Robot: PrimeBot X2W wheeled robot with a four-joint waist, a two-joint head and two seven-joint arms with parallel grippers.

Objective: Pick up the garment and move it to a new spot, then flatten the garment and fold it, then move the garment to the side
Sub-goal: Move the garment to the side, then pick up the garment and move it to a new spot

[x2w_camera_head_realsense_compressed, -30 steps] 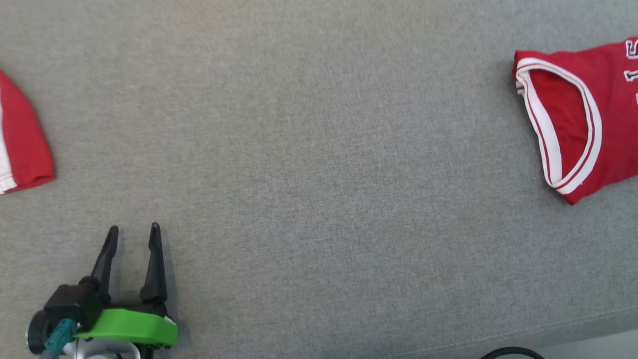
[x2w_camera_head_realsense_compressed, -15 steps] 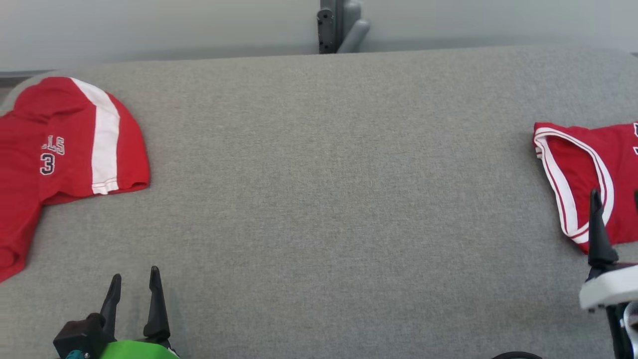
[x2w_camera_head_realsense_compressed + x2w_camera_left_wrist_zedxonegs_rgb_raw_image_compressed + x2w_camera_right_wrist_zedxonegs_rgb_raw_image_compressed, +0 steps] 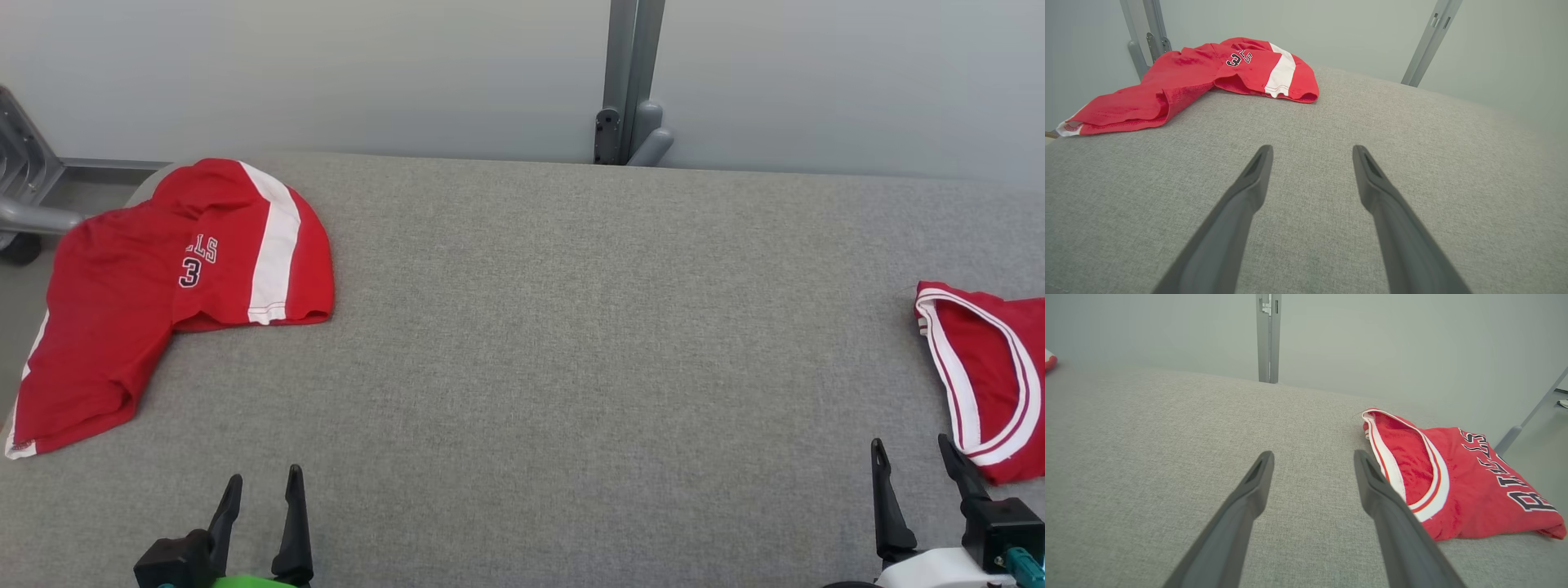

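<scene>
Two red garments lie on the grey padded table (image 3: 571,351). Crumpled red shorts (image 3: 163,286) with a white stripe and a "3" sit at the far left, also in the left wrist view (image 3: 1208,77). A folded red jersey (image 3: 992,367) with white-trimmed armhole lies at the right edge, lettered in the right wrist view (image 3: 1453,486). My left gripper (image 3: 263,478) is open near the front edge, well short of the shorts (image 3: 1311,149). My right gripper (image 3: 911,443) is open, just left of the jersey (image 3: 1313,454). Neither holds anything.
A grey metal post (image 3: 630,82) stands behind the table's far edge against a pale wall. A grey metal frame (image 3: 24,204) sits off the table's far left corner. The broad middle of the table is bare grey fabric.
The head camera has tilted up, so the whole picture shifted down: the wall, post and full shorts came into view, as did the right gripper. Both grippers stay open.
</scene>
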